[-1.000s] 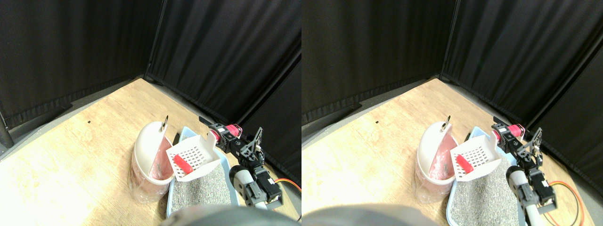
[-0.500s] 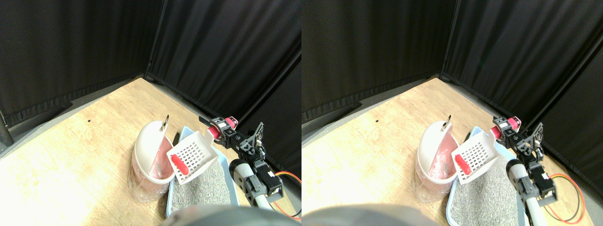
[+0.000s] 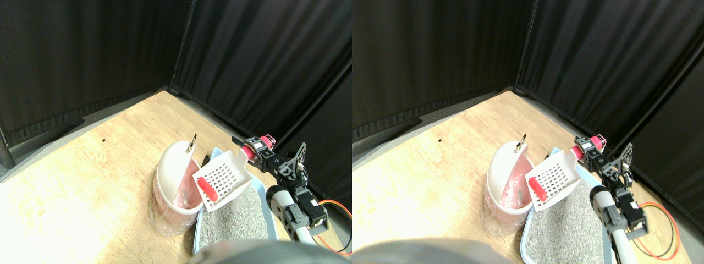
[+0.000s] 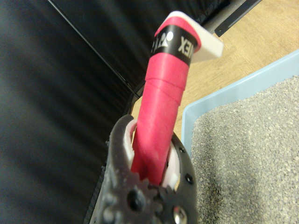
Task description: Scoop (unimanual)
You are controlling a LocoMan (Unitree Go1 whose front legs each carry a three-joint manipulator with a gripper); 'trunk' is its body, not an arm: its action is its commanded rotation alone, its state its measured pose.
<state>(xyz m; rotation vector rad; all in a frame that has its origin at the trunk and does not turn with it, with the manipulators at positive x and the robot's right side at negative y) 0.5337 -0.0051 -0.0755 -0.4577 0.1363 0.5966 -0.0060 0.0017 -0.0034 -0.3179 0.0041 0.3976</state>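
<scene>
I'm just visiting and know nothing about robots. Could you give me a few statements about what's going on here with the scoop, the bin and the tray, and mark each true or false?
1. The white slotted scoop carries a red piece. True.
2. The scoop lies buried in the grey litter. False: it is held up, tilted toward the white bin.
3. The right claw grips the scoop's red wrapped handle. True.
4. The litter tray is green. False: it is light blue.
5. The bin stands inside the tray. False: it stands on the wooden floor, beside the tray.
</scene>
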